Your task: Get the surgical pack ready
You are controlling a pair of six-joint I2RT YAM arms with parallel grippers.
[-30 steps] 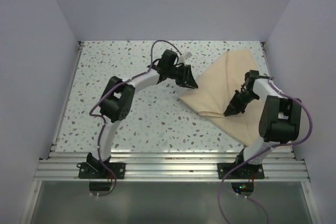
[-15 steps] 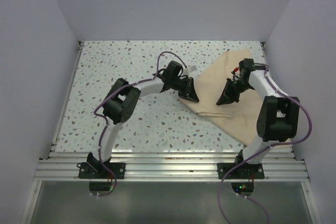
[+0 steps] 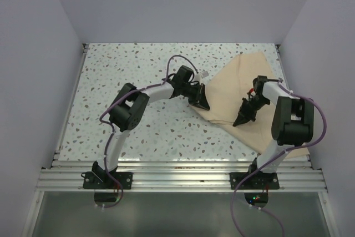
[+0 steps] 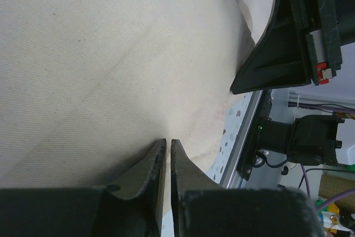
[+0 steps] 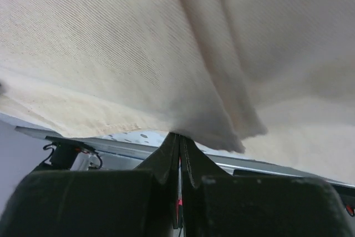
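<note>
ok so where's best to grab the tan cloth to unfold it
Take the tan cloth at its left folded corner, coming in low from the left over the table: it lies flat elsewhere, and only that layered edge offers something thin to pinch.

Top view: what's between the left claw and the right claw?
Only the tan cloth sheet. It spans the whole stretch from the left claw to the right claw, with nothing else on it, as the top view shows.

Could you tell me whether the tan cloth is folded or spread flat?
Folded: the cloth lies in overlapping layers; the right wrist view shows a flap edge.
</note>
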